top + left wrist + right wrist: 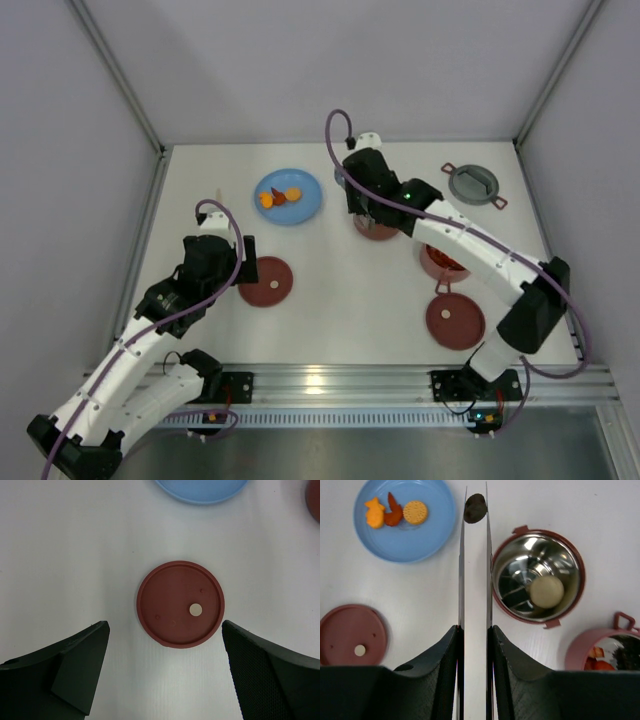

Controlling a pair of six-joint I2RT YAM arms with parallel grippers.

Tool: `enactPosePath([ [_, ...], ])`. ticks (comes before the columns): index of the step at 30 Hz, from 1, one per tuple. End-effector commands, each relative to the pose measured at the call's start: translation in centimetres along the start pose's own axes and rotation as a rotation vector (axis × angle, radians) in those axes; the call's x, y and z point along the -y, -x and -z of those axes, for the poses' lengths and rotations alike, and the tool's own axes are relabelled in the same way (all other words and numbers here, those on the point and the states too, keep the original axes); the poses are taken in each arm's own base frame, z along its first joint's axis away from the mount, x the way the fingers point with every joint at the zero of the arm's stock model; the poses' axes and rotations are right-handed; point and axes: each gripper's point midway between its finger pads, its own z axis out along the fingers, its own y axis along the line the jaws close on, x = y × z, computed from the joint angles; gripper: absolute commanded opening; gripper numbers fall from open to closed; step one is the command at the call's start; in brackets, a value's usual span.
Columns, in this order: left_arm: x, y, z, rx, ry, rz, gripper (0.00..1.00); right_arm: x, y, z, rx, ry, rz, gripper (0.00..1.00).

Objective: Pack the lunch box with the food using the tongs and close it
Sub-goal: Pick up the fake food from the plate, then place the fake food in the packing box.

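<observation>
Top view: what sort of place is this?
Probably a lab test cell, not a kitchen: white table boxed in by plain grey panels, two robot arms bolted to an aluminium rail.

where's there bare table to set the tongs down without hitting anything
Widest bare patch: mid-table, between the left disc lid and the right disc lid, on the near side of the open bowl. Smaller one: the back-left corner, between the wall and the blue plate. Crowded: the right side, with the second bowl, grey cover and right arm.
</observation>
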Motion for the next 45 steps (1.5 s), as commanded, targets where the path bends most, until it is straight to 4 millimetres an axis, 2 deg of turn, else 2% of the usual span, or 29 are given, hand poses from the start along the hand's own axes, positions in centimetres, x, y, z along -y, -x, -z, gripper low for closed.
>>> enactPosePath([
  [1,0.1,0.6,0.0,0.021,0.001,-0.004,0.99,3.9,0.6,4.4,0.069,-0.087,-0.090,0.25],
  [2,0.1,0.7,0.0,0.022,0.000,-0.004,0.99,4.6,-1.2,4.3,0.042,-0.106,-0.091,0.25],
  [3,0.1,0.6,0.0,0.021,0.002,-0.004,0.99,5.4,-1.0,5.5,0.067,-0.110,-0.117,0.25],
  [4,0.1,0.6,0.0,0.021,0.001,-0.006,0.99,5.9,-2.3,5.4,0.049,-0.120,-0.120,0.25],
  [6,0.1,0.6,0.0,0.018,0.003,-0.006,0.99,6.5,-2.6,6.4,0.062,-0.115,-0.138,0.26],
  [7,0.1,0.6,0.0,0.020,0.001,-0.005,0.99,6.8,-3.5,6.4,0.049,-0.122,-0.138,0.26],
  [9,0.1,0.6,0.0,0.020,0.002,-0.006,0.99,7.2,-3.9,7.0,0.050,-0.123,-0.147,0.27],
  [13,0.1,0.6,0.0,0.021,0.002,-0.006,0.99,7.9,-5.4,6.8,0.029,-0.142,-0.148,0.28],
  [17,0.0,0.6,0.0,0.019,0.004,-0.005,0.99,8.1,-5.6,6.4,0.018,-0.153,-0.145,0.32],
  [24,0.1,0.6,-0.1,0.017,0.003,-0.007,0.99,8.1,-5.2,6.4,0.019,-0.157,-0.143,0.46],
  [28,0.1,0.6,0.0,0.019,0.003,-0.005,0.99,7.7,-4.3,6.6,0.027,-0.139,-0.136,0.47],
  [30,0.0,0.6,-0.1,0.018,0.005,-0.007,0.99,6.6,-3.9,6.2,0.018,-0.095,-0.124,0.45],
  [32,0.1,0.6,-0.1,0.019,0.004,-0.005,0.99,5.5,-2.1,6.5,0.039,-0.061,-0.106,0.45],
  [33,0.0,0.6,-0.1,0.018,0.006,-0.007,0.99,4.5,-2.4,5.8,0.013,-0.057,-0.075,0.44],
  [34,0.0,0.6,-0.1,0.018,0.006,-0.006,0.99,3.8,-0.7,6.3,0.042,-0.039,-0.069,0.45],
  [35,0.0,0.6,-0.1,0.018,0.006,-0.006,0.99,3.0,-0.2,6.1,0.043,-0.025,-0.058,0.44],
  [36,0.0,0.6,-0.1,0.018,0.006,-0.004,0.99,1.9,-0.6,5.1,0.018,-0.016,-0.030,0.44],
  [37,0.0,0.5,-0.1,0.016,0.009,-0.006,0.99,0.9,0.9,5.2,0.037,0.013,-0.028,0.44],
  [38,0.0,0.5,-0.1,0.016,0.009,-0.006,0.99,-0.1,0.5,3.8,0.010,0.020,-0.007,0.44],
  [39,0.0,0.5,-0.1,0.016,0.009,-0.006,0.99,-1.0,2.0,3.6,0.035,0.043,-0.006,0.44],
  [40,0.0,0.5,-0.1,0.016,0.009,-0.006,0.99,-1.6,2.1,3.0,0.030,0.052,0.001,0.44],
  [41,0.0,0.5,-0.1,0.014,0.008,-0.006,0.99,-2.8,1.4,1.1,-0.005,0.066,0.021,0.44],
  [42,0.0,0.5,-0.1,0.013,0.008,-0.007,0.99,-3.7,2.6,0.8,0.013,0.090,0.024,0.44],
  [43,0.0,0.5,-0.2,0.013,0.008,-0.007,0.99,-4.7,1.8,-1.2,-0.014,0.097,0.041,0.44],
  [44,0.0,0.5,-0.2,0.012,0.010,-0.007,0.99,-5.4,3.1,-1.6,0.013,0.106,0.038,0.44],
  [45,0.0,0.5,-0.2,0.012,0.009,-0.009,0.99,-5.9,3.2,-2.4,0.012,0.105,0.043,0.44],
])
